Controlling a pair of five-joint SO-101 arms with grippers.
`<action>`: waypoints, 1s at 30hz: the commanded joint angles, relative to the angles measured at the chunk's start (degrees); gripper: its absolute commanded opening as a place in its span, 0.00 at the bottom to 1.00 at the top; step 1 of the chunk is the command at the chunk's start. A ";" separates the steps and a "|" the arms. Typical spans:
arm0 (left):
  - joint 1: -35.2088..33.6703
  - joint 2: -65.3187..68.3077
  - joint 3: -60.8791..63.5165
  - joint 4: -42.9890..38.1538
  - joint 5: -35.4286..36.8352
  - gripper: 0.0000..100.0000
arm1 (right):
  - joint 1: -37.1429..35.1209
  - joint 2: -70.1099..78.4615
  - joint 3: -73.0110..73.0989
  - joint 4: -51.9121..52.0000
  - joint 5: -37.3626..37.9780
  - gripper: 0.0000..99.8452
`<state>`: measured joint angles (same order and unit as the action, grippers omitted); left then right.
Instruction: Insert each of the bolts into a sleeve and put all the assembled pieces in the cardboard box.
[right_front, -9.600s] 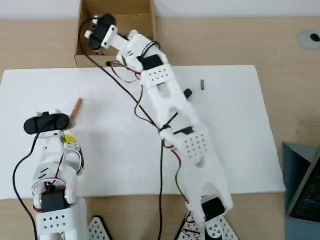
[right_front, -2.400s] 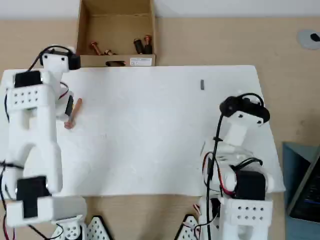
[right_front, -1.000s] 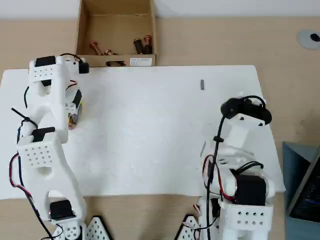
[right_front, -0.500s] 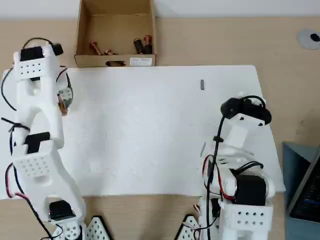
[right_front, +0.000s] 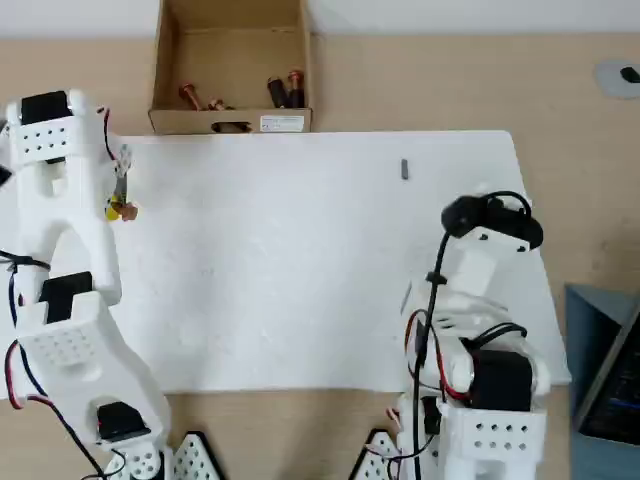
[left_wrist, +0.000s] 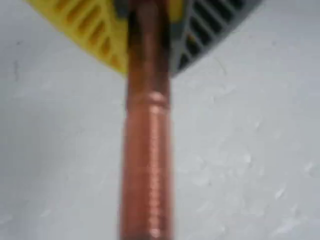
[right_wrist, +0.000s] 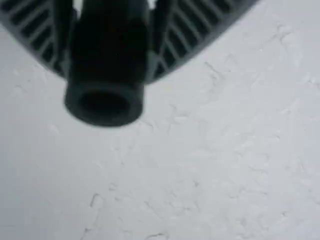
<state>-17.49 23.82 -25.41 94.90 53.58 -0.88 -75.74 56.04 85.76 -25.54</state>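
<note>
1. Copper-coloured threaded bolt (left_wrist: 146, 150) is pinched in the left hand (left_wrist: 147, 35), above the white foam mat (right_front: 300, 260), near its left edge.
2. Right hand (right_wrist: 107, 30) pinches the black tubular sleeve (right_wrist: 105, 85), bore open, well apart from the bolt.
3. Bring them together mid-mat, line the bolt's axis with the bore, then push straight; a tilt would likely jam.
4. The assembled piece then goes in the brown cardboard box (right_front: 158, 70) beyond the mat.

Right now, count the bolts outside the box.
1: a bolt in the left gripper, above the mat's left side. A small dark piece lying on the mat is too small to identify. The arms may hide others.
</note>
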 joint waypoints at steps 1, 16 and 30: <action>-0.26 -3.65 -0.35 -0.18 14.42 0.01 | 0.40 -0.84 0.13 -1.41 0.62 0.01; -0.09 -3.65 -0.26 0.09 28.57 0.02 | 0.40 -0.84 0.13 -1.49 0.62 0.01; 0.26 -4.18 -0.44 3.25 21.19 0.31 | 0.40 -0.84 -0.04 -1.41 0.62 0.01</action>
<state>-17.49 23.30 -25.32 96.92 79.96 -0.88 -75.74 56.04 85.76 -25.54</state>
